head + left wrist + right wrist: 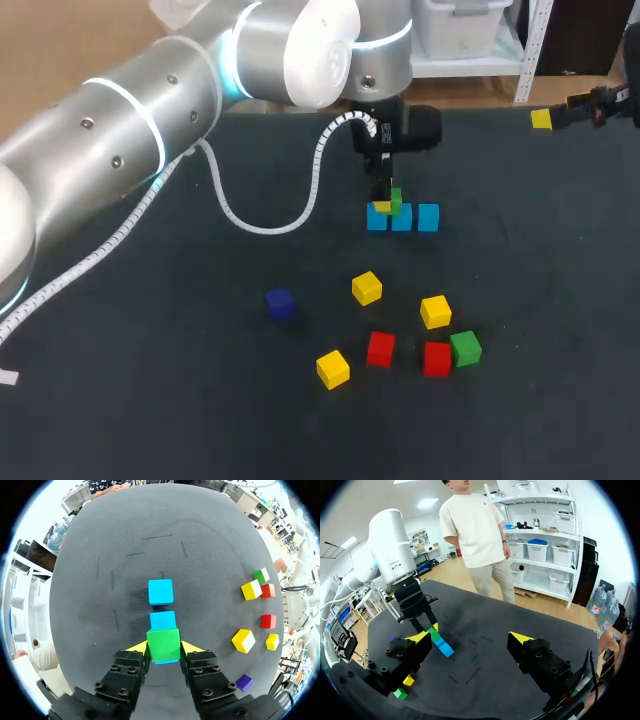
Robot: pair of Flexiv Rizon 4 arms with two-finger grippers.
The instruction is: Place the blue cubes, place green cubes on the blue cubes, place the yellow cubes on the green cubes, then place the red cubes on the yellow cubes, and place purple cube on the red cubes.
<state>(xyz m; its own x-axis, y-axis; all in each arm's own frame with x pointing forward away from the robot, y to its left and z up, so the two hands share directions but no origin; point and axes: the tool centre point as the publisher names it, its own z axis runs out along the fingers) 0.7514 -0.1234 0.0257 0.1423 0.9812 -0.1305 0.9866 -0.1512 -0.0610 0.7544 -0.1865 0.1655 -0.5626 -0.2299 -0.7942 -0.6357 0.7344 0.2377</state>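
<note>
Centrally, left gripper (164,649) pinches green cube (163,642) over blue cubes (428,217) (row of three); right gripper (470,637) spread; yellow cubes (367,288) near.

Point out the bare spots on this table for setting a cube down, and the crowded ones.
Bare: the mat right of the blue cube row, toward the right gripper; and the stretch between the white cable and the purple cube. Crowded: the cluster of yellow cubes, red cubes and a loose green cube, and around the left gripper holding a green cube.
</note>
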